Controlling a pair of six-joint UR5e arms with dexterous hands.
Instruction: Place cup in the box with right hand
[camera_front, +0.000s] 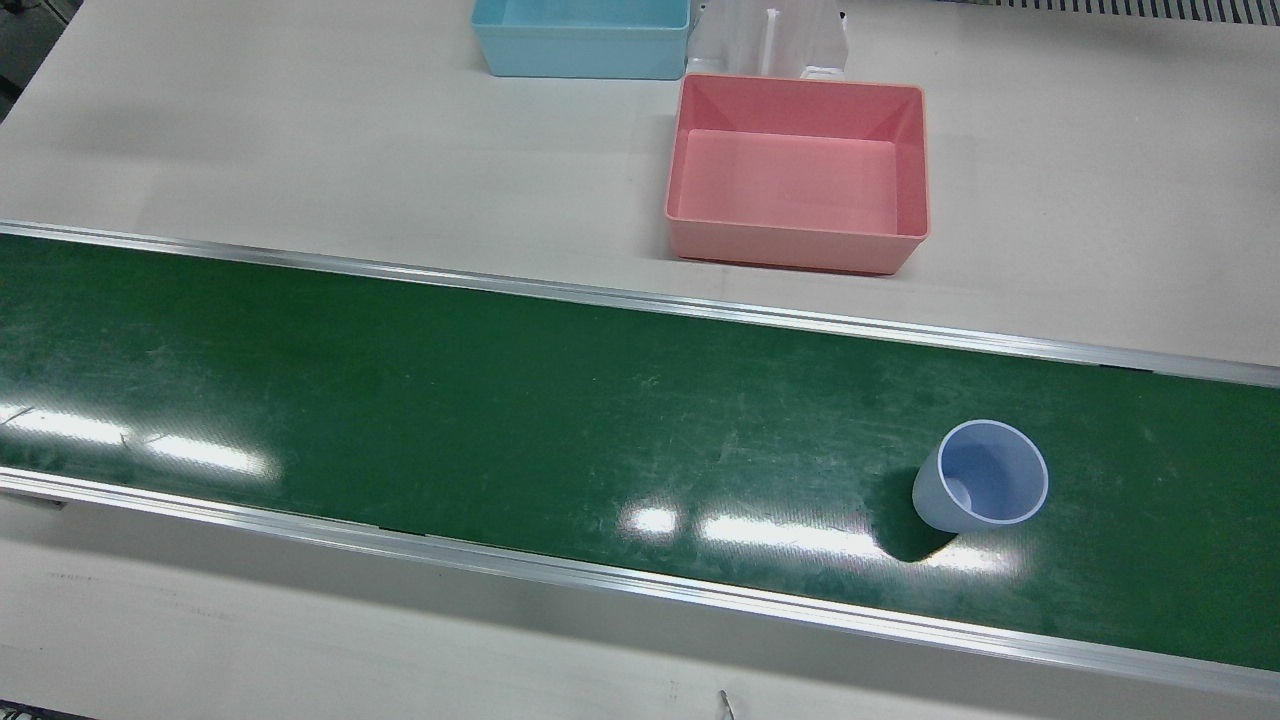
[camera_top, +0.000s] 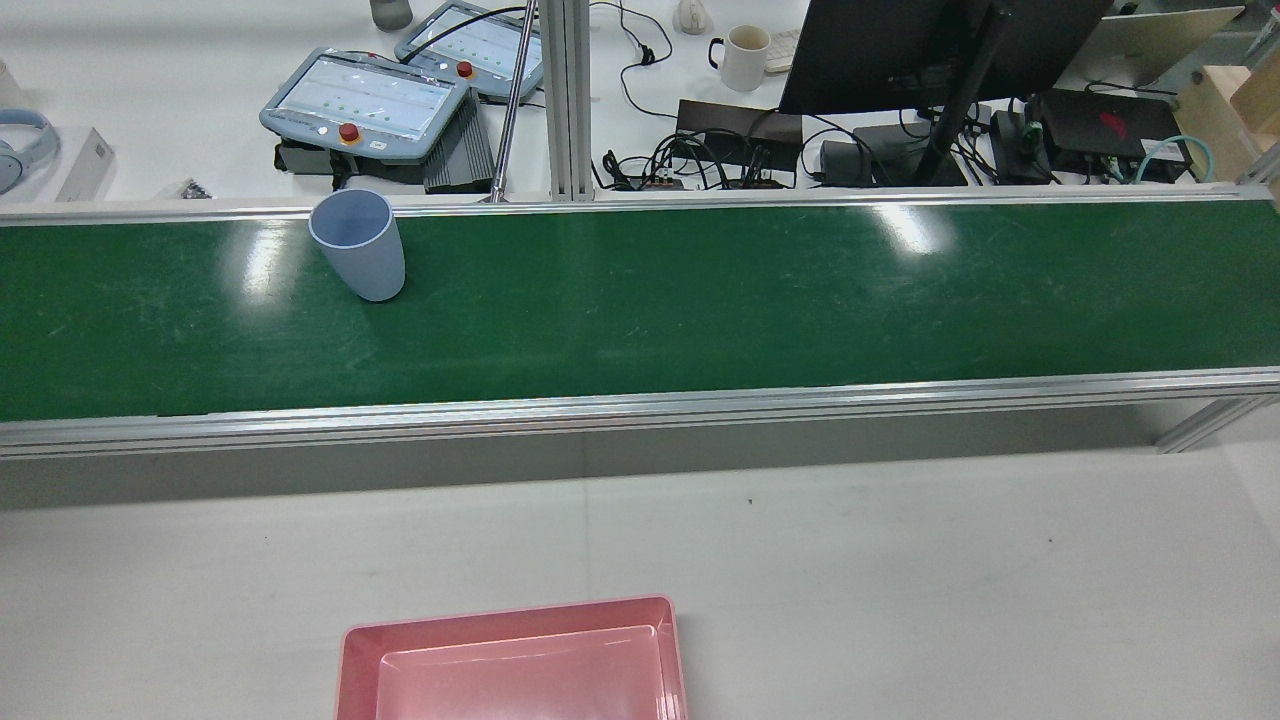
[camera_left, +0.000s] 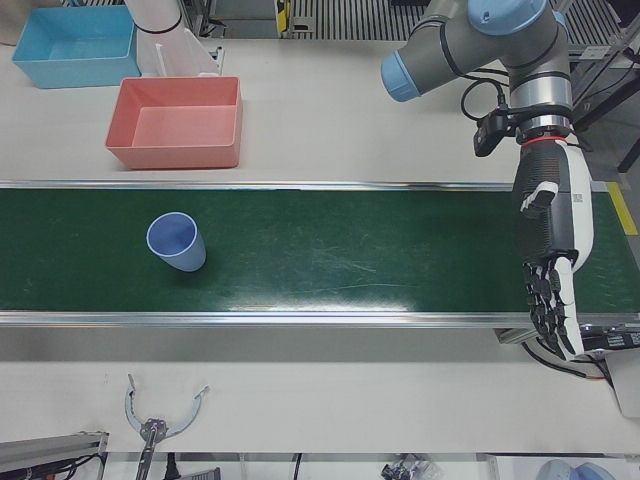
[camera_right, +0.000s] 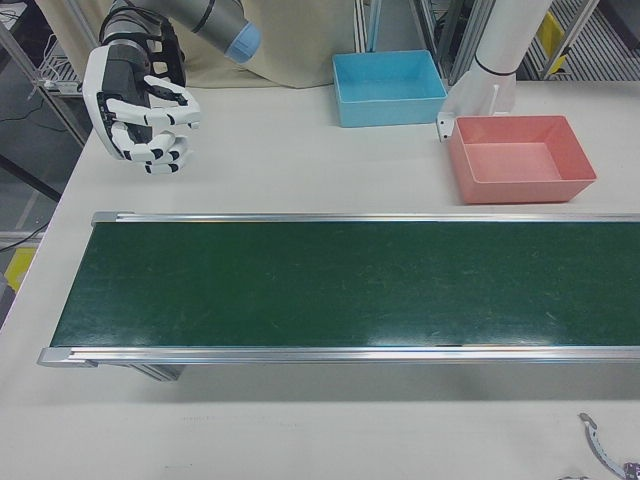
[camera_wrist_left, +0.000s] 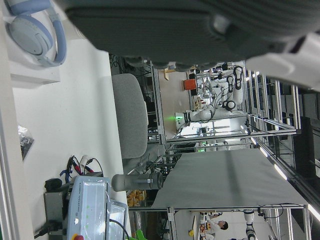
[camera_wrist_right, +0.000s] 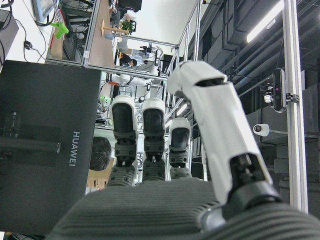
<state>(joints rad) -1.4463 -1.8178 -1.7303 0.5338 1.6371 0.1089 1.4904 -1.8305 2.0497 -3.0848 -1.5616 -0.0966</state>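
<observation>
One cup (camera_front: 982, 478) is seen, standing on the single green conveyor belt (camera_front: 500, 420). Two boxes are counted on the worktop (camera_front: 300, 150): one pink box (camera_front: 797, 236) and one blue box (camera_front: 580, 60). Two robot hands are shown, the left hand (camera_left: 550, 250) and the right hand (camera_right: 140, 105). Two teach pendants (camera_top: 365, 105) and one white mug (camera_top: 745, 57) are seen beyond the belt.

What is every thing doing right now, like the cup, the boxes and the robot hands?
cup: upright on the green belt, empty, nothing touching it.
pink box: open top, empty, on the table beside the belt.
blue box: open top, looks empty; partly cut off.
left hand: open, holds nothing, hanging fingers down at the belt's end.
right hand: holds nothing, fingers loosely curled and apart, above the table, far from the cup.
</observation>
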